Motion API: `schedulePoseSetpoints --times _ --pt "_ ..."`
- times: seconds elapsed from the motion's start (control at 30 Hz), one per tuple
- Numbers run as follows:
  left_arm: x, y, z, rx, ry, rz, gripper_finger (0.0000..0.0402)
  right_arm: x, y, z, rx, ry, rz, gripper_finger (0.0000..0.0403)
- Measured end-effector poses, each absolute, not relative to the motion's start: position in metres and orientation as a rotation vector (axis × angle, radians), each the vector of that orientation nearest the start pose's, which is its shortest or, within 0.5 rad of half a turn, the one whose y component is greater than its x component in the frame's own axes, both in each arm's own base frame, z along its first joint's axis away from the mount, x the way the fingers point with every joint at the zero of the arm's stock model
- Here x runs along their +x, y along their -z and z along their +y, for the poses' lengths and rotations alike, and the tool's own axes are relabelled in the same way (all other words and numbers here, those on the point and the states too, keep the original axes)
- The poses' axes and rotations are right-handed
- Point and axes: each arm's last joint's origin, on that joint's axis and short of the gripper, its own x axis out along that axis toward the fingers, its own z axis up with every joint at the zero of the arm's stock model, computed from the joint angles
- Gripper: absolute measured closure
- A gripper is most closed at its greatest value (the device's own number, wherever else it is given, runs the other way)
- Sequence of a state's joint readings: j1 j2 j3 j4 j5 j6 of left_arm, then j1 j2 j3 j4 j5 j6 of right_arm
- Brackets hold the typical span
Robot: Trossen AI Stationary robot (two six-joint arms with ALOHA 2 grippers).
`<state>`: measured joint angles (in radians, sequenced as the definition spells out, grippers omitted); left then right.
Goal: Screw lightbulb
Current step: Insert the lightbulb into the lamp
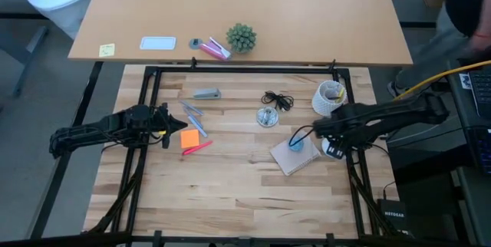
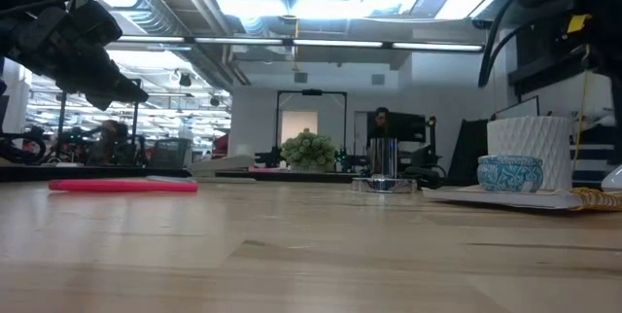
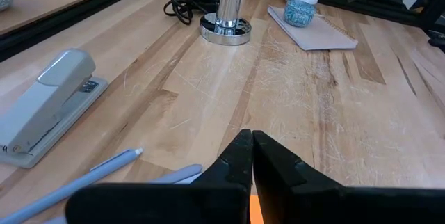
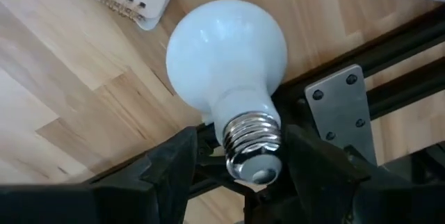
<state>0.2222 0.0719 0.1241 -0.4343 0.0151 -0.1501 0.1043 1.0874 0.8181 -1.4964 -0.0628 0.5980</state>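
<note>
My right jaws (image 4: pixel 254 165) stand wide, one finger on each side of the bulb's (image 4: pixel 226 60) grey screw base; I cannot tell whether the fingers touch it. The frosted globe points inward, over the wood beside the black frame rail (image 4: pixel 389 92) at the right edge of the surface (image 1: pixel 245 186). In the high view the bulb is a small white spot (image 1: pixel 333 151) under my right arm, just right of the notebook (image 1: pixel 288 159).

My left jaws (image 3: pixel 249 156) are closed on nothing, hanging above the left side of the surface, near the orange pad (image 1: pixel 192 139) and the pens (image 1: pixel 192 110).

Containers: a white textured cup (image 1: pixel 330 97) stands at the far right of the surface with something pale inside that I cannot make out. A small blue bowl (image 2: pixel 509 173) sits on the notebook; what is in it does not show.

The shiny socket (image 3: pixel 226 19) stands upright in the middle, its black cord (image 1: pixel 278 100) coiled just beyond it. A grey stapler (image 1: pixel 206 93) lies on the far left.
</note>
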Motion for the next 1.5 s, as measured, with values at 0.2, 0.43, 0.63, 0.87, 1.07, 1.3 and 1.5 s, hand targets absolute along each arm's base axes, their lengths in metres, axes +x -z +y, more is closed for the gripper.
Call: schedulePoseSetpoints --times 0.2,0.43,0.63,0.87,1.07,1.3,1.5 --pt "0.086 -0.159 0.019 -0.193 -0.233 0.364 0.0398 0.136 -0.230 0.016 0.387 0.422 1.780 0.0185" --pt "0.086 -0.159 0.019 -0.193 -0.233 0.364 0.0398 0.137 -0.229 0.018 0.427 0.393 1.803 0.0185" --pt "0.086 -0.159 0.019 -0.193 -0.233 0.364 0.0398 0.138 -0.228 0.018 0.432 0.388 1.801 0.0202" --pt "0.086 -0.159 0.019 -0.193 -0.233 0.365 0.0398 0.138 -0.229 0.018 0.441 0.381 1.803 0.0274" --pt "0.086 -0.159 0.019 -0.193 -0.233 0.364 0.0398 0.138 -0.229 0.018 0.442 0.379 1.801 0.0285" --pt "0.086 -0.159 0.019 -0.193 -0.233 0.365 0.0398 0.139 -0.229 0.018 0.440 0.377 1.784 0.0279" --pt "0.086 -0.159 0.019 -0.193 -0.233 0.364 0.0398 0.145 -0.228 0.019 0.451 0.366 1.728 0.0283"
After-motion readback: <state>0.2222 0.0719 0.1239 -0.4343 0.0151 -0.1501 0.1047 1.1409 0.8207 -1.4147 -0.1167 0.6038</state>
